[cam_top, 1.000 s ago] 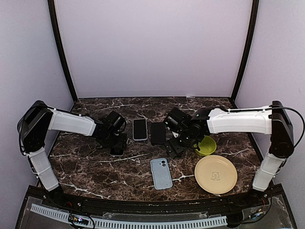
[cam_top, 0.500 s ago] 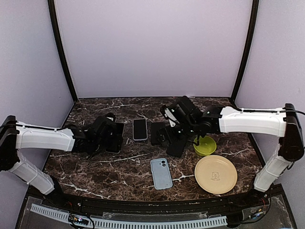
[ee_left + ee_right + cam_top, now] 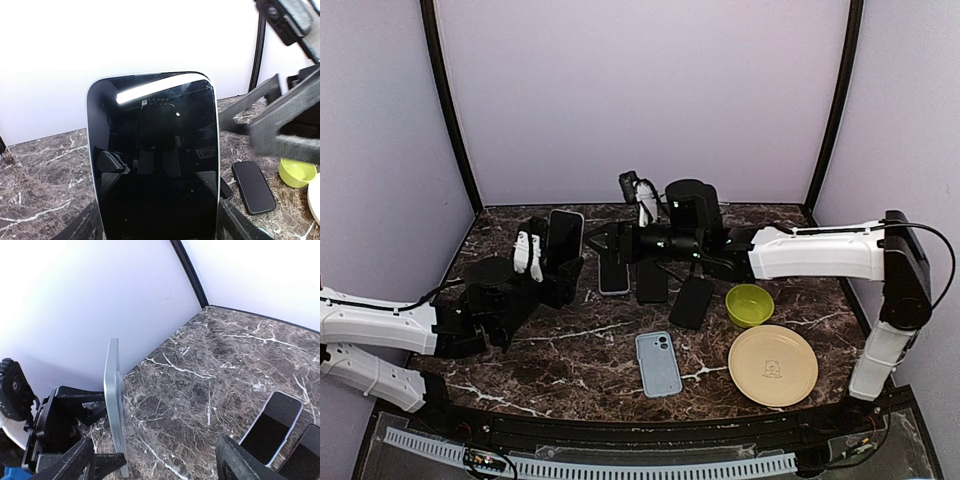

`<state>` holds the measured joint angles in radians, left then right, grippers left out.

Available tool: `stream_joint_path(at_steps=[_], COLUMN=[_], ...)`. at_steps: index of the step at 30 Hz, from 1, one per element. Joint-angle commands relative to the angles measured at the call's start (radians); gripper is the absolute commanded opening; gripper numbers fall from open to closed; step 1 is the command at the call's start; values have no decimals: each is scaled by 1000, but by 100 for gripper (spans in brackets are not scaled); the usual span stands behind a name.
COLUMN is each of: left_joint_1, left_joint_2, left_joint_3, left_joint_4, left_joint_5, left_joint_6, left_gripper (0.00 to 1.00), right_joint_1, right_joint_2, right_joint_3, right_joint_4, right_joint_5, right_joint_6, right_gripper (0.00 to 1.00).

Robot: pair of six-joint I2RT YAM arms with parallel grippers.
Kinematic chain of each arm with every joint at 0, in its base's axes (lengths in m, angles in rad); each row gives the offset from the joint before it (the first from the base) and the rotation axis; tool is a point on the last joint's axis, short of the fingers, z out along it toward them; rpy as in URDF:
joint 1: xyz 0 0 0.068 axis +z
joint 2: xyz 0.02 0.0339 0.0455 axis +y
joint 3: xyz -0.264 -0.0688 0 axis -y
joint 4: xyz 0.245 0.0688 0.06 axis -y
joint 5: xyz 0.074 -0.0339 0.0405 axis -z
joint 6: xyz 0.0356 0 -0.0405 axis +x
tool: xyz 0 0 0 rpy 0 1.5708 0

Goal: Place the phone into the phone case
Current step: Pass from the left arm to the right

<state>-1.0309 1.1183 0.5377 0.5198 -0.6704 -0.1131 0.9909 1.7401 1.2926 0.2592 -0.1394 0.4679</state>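
Note:
My left gripper (image 3: pixel 560 275) is shut on the phone (image 3: pixel 565 238), a dark-screened handset with a pale rim, held upright above the back-left of the table. In the left wrist view the phone (image 3: pixel 155 160) fills the space between the jaws of the left gripper (image 3: pixel 156 222). My right gripper (image 3: pixel 608 243) hangs just right of the phone, open and empty. Its wrist view shows the phone (image 3: pixel 114 400) edge-on ahead of the right gripper (image 3: pixel 155 467). The light-blue phone case (image 3: pixel 658 363) lies flat at the table's front centre, away from both grippers.
Three other handsets lie mid-table: one silver-rimmed (image 3: pixel 613 272) and two black (image 3: pixel 651 280) (image 3: pixel 691 302). A green bowl (image 3: pixel 750 304) and a beige plate (image 3: pixel 772 364) sit at the right. Purple walls close the back and sides.
The left arm has lifted the phone off the table and stood it upright. The right arm has risen and swung left towards it, its jaws narrowing a little.

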Motion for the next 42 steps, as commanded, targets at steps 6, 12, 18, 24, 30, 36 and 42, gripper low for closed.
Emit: stream_joint_path(at_steps=[6, 12, 18, 24, 30, 36, 42], left_joint_1=[-26, -33, -35, -34, -20, -10, 26], left_joint_2=[16, 22, 16, -29, -89, -83, -110], left_joint_3=[16, 13, 8, -11, 60, 346, 393], left_joint_4=[145, 156, 155, 93, -192, -591, -583], left_joint_5=[-39, -28, 2, 57, 336, 780, 992], left_joint_6=[103, 133, 141, 117, 59, 101, 236], left_gripper=[36, 36, 37, 73, 89, 89, 81], right_joint_1=[9, 9, 3, -12, -46, -80, -97], right_joint_2=[110, 146, 101, 10, -177, -335, -473], right_joint_3=[124, 166, 144, 98, -38, -41, -10], right_joint_4=[84, 44, 25, -48, -130, -441, -560], right_joint_5=[-131, -172, -185, -209, -284, -363, -470], right_joint_6=[37, 26, -15, -128, -272, -539, -669], right_gripper=[61, 26, 0, 0, 0, 0, 0])
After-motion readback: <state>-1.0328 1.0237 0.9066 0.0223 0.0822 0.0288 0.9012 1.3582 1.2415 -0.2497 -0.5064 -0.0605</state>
